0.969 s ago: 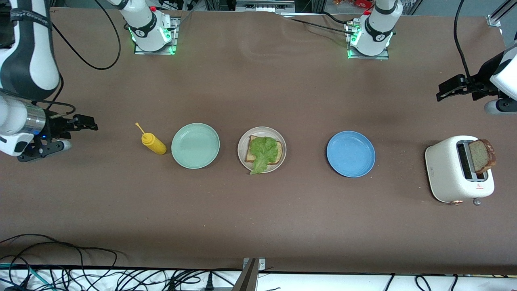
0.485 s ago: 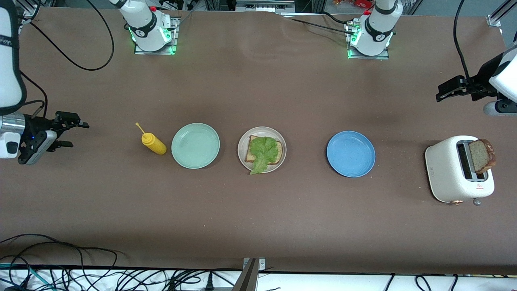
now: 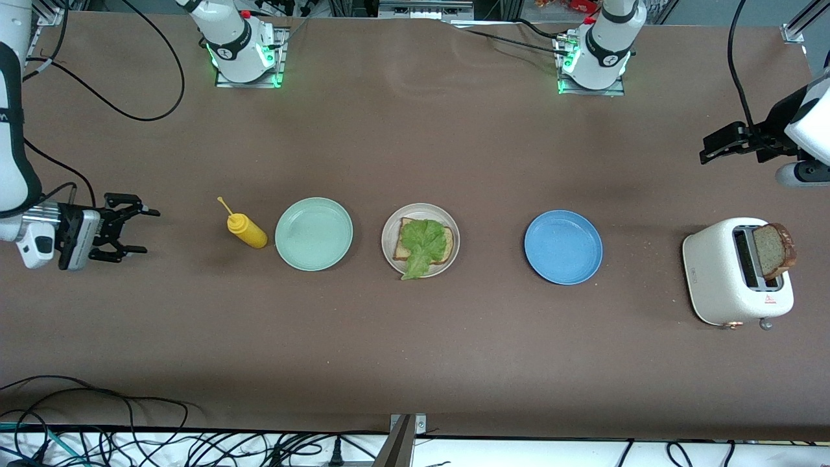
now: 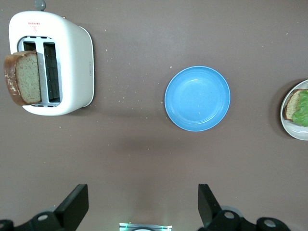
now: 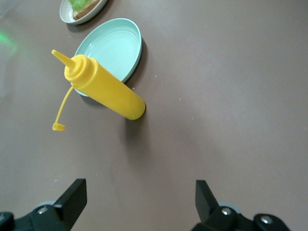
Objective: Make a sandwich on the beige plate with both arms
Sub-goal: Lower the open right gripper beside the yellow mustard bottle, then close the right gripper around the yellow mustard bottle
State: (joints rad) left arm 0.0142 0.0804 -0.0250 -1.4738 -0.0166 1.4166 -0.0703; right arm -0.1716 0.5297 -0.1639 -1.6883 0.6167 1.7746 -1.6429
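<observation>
The beige plate (image 3: 456, 241) sits mid-table and holds one brown bread slice (image 3: 404, 245) with a green lettuce leaf (image 3: 425, 243) on top, its tip hanging over the rim. A second slice (image 3: 773, 250) stands up out of the white toaster (image 3: 716, 272) at the left arm's end. My left gripper (image 3: 707, 149) hangs open over bare table beside the toaster; its wrist view shows the toaster (image 4: 72, 62), the slice (image 4: 21, 77) and empty jaws (image 4: 143, 195). My right gripper (image 3: 144, 229) is open and empty over bare table at the right arm's end, pointing at the yellow bottle.
A yellow squeeze bottle (image 3: 246, 231) stands beside a mint green plate (image 3: 314, 233), both toward the right arm's end. A blue plate (image 3: 563, 246) sits empty between the beige plate and the toaster. Cables run along the table edge nearest the front camera.
The right arm has swung its wrist round and shifted the gripper over the table, so both spread fingers now show pointing toward the bottle. The left arm has not moved.
</observation>
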